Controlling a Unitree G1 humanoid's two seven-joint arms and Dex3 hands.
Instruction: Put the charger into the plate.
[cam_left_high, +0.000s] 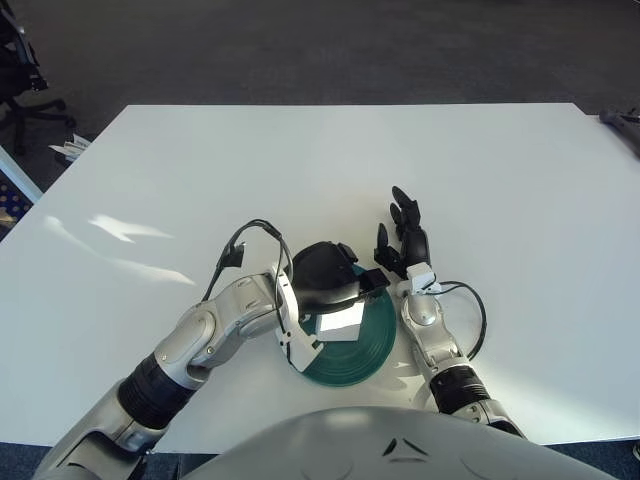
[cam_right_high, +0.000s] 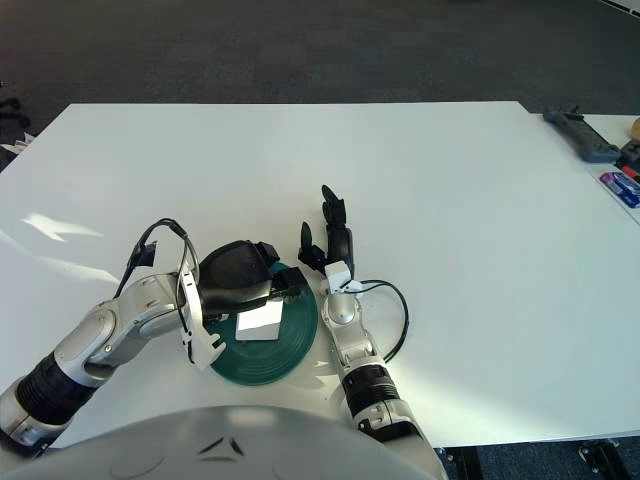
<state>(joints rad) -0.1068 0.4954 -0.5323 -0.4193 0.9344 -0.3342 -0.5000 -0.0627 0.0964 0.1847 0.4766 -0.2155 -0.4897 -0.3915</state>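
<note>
We see a dark green plate (cam_left_high: 352, 355) near the front edge of the white tabletop (cam_left_high: 350, 160), close to the robot's body. Inside the plate lies the charger (cam_left_high: 339, 324), a white block sitting on the plate's left and far part. It is the only thing in the plate.

Our left hand (cam_left_high: 335, 280) hovers over the plate's far left rim, right above the charger. Its dark fingers (cam_left_high: 365, 281) are curled forward over the block, but we cannot tell whether they still touch it or have any grip on it; the white block shows just below the palm, mostly uncovered. The left forearm reaches in from the lower left, with a black cable looping above the wrist.

Our right hand (cam_left_high: 403, 237) shows just beside the plate's far right rim, fingers straight and spread, pointing away from the body and holding nothing. A black cable curls out from its wrist on the right side.

Around the plate there is much open room: the tabletop is bare to the left, to the right and all the way to the far edge. The plate itself is near the front edge. At the far right edge, in the right eye view, a dark tool-like object (cam_right_high: 580, 135) lies on a neighbouring surface, with a small packet (cam_right_high: 622, 186) near it bearing print too small for us to read. We find no readable writing on the charger or the plate.
</note>
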